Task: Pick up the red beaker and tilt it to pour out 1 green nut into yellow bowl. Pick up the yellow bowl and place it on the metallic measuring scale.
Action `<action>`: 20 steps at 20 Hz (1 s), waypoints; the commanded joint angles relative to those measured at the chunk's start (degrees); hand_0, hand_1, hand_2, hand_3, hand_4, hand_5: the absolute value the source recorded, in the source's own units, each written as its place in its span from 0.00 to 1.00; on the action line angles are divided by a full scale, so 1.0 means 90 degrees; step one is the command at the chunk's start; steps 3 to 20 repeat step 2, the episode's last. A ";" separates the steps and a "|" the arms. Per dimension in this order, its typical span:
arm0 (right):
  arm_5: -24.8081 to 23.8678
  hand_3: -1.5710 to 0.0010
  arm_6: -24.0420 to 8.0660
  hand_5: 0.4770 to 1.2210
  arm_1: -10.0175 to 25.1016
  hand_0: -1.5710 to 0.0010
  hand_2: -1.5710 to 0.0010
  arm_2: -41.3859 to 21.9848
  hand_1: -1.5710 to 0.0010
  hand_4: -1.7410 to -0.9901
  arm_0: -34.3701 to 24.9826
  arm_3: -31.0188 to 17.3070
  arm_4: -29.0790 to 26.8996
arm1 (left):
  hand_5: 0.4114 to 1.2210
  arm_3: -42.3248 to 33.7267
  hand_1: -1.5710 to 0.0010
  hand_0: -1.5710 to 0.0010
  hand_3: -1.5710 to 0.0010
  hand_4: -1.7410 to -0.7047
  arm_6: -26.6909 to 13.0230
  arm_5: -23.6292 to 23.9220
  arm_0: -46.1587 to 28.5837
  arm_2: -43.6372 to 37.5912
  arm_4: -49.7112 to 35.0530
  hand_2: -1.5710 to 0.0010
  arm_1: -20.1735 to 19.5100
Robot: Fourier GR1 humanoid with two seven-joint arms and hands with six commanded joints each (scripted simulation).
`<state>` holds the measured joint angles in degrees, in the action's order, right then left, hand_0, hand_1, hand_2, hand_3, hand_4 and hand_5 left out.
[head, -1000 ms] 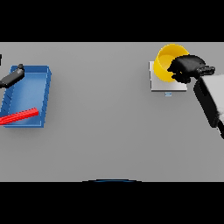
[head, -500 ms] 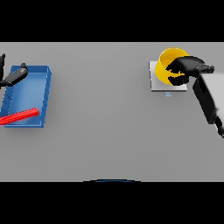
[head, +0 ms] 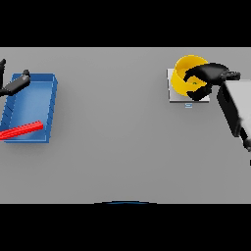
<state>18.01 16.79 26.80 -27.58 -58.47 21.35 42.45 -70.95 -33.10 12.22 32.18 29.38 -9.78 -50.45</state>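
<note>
The yellow bowl [head: 184, 73] rests on the metallic scale [head: 173, 94] at the far right of the table. My right hand [head: 212, 74] reaches in from the right, its fingers and thumb open over the bowl's right rim. A small green nut [head: 194, 83] shows inside the bowl beside the fingers. On the far left, the red beaker [head: 20, 130] lies on its side in the blue tray [head: 50, 108], partly cut off by the view's edge. My left hand [head: 15, 84] hovers over the tray's back left corner with straight fingers, holding nothing.
The scale has a small display tab [head: 188, 105] on its front edge. The blue tray has raised walls. Grey table [head: 117, 137] stretches between the tray and the scale.
The yellow bowl has dropped lower onto the scale, let go by my right hand. The right forearm has stayed in about the same place. The left hand has barely shifted.
</note>
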 commanded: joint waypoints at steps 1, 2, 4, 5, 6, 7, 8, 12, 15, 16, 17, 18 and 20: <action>0.0008 0.77 0.0032 0.35 0.0003 0.96 0.91 -0.0024 0.96 0.57 -0.0015 -0.0055 0.0031 | 0.40 0.0049 1.00 1.00 1.00 0.89 -0.0049 0.0036 0.0048 0.0011 0.0023 1.00 0.0057; 0.0041 0.78 -0.0053 0.34 -0.0061 0.97 0.93 -0.0014 0.97 0.58 -0.0076 -0.0098 0.0032 | 0.40 0.0053 1.00 1.00 1.00 0.89 -0.0040 0.0018 0.0110 0.0014 0.0038 1.00 0.0059; 0.0041 0.78 -0.0053 0.34 -0.0061 0.97 0.93 -0.0014 0.97 0.58 -0.0076 -0.0098 0.0032 | 0.40 0.0053 1.00 1.00 1.00 0.89 -0.0040 0.0018 0.0110 0.0014 0.0038 1.00 0.0059; 0.0041 0.78 -0.0053 0.34 -0.0061 0.97 0.93 -0.0014 0.97 0.58 -0.0076 -0.0098 0.0032 | 0.40 0.0053 1.00 1.00 1.00 0.89 -0.0040 0.0018 0.0110 0.0014 0.0038 1.00 0.0059; 0.0041 0.78 -0.0053 0.34 -0.0061 0.97 0.93 -0.0014 0.97 0.58 -0.0076 -0.0098 0.0032 | 0.40 0.0053 1.00 1.00 1.00 0.89 -0.0040 0.0018 0.0110 0.0014 0.0038 1.00 0.0059; 0.0041 0.78 -0.0053 0.34 -0.0061 0.97 0.93 -0.0014 0.97 0.58 -0.0076 -0.0098 0.0032 | 0.40 0.0053 1.00 1.00 1.00 0.89 -0.0040 0.0018 0.0110 0.0014 0.0038 1.00 0.0059; 0.0041 0.78 -0.0053 0.34 -0.0061 0.97 0.93 -0.0014 0.97 0.58 -0.0076 -0.0098 0.0032 | 0.40 0.0053 1.00 1.00 1.00 0.89 -0.0040 0.0018 0.0110 0.0014 0.0038 1.00 0.0059; 0.0041 0.78 -0.0053 0.34 -0.0061 0.97 0.93 -0.0014 0.97 0.58 -0.0076 -0.0098 0.0032 | 0.40 0.0053 1.00 1.00 1.00 0.89 -0.0040 0.0018 0.0110 0.0014 0.0038 1.00 0.0059; 0.0041 0.78 -0.0053 0.34 -0.0061 0.97 0.93 -0.0014 0.97 0.58 -0.0076 -0.0098 0.0032 | 0.40 0.0053 1.00 1.00 1.00 0.89 -0.0040 0.0018 0.0110 0.0014 0.0038 1.00 0.0059; 0.0041 0.78 -0.0053 0.34 -0.0061 0.97 0.93 -0.0014 0.97 0.58 -0.0076 -0.0098 0.0032 | 0.40 0.0053 1.00 1.00 1.00 0.89 -0.0040 0.0018 0.0110 0.0014 0.0038 1.00 0.0059; 0.0041 0.78 -0.0053 0.34 -0.0061 0.97 0.93 -0.0014 0.97 0.58 -0.0076 -0.0098 0.0032 | 0.40 0.0053 1.00 1.00 1.00 0.89 -0.0040 0.0018 0.0110 0.0014 0.0038 1.00 0.0059; 0.0041 0.78 -0.0053 0.34 -0.0061 0.97 0.93 -0.0014 0.97 0.58 -0.0076 -0.0098 0.0032 | 0.40 0.0053 1.00 1.00 1.00 0.89 -0.0040 0.0018 0.0110 0.0014 0.0038 1.00 0.0059; 0.0041 0.78 -0.0053 0.34 -0.0061 0.97 0.93 -0.0014 0.97 0.58 -0.0076 -0.0098 0.0032 | 0.40 0.0053 1.00 1.00 1.00 0.89 -0.0040 0.0018 0.0110 0.0014 0.0038 1.00 0.0059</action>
